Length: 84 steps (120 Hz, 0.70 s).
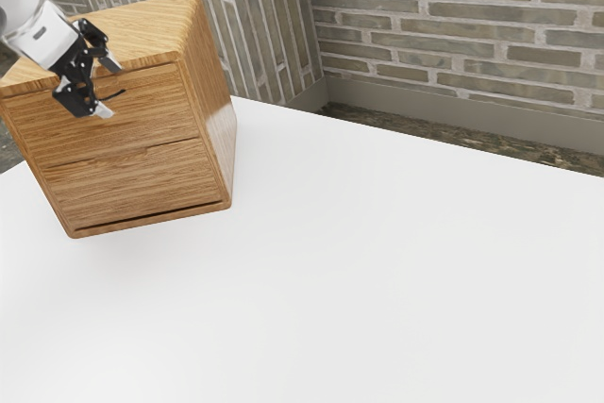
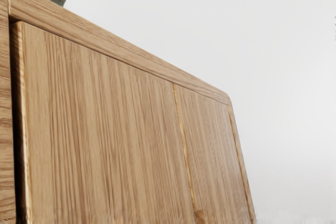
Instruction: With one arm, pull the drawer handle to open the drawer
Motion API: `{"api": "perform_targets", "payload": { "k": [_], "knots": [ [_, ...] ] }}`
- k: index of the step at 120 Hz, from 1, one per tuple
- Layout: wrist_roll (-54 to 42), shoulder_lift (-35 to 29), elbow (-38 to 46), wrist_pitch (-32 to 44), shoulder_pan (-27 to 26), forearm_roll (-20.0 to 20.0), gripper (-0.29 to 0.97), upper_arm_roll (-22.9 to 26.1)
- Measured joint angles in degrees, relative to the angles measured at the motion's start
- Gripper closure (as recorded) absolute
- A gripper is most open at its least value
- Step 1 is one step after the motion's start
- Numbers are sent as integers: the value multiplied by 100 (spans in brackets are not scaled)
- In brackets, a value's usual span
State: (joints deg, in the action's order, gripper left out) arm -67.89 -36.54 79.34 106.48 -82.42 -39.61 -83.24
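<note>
A wooden cabinet with two drawer fronts stands on the white table at the exterior view's upper left. The upper drawer has a thin dark handle, and its front sits flush with the cabinet. My black gripper is right in front of that drawer, open, with one fingertip above the handle and one below it. The handle lies close to the gap between the fingers; I cannot tell whether they touch it. In the wrist view the drawer fronts are very close, with a seam between them.
The white table stretches wide toward the exterior view's right and front. A brick wall runs behind it, with a strip of dark floor at its foot. The lower drawer is shut.
</note>
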Motion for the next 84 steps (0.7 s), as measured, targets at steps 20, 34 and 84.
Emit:
{"api": "perform_targets", "payload": {
  "k": [20, 34, 84],
  "knots": [
    [-257, 343, 88, -51, 456, 464, 0, -92],
    [-405, 545, 181, -9, 494, 763, 0, -360],
    [-611, 1002, 189, -25, 463, 1369, 0, -789]
  ]
}}
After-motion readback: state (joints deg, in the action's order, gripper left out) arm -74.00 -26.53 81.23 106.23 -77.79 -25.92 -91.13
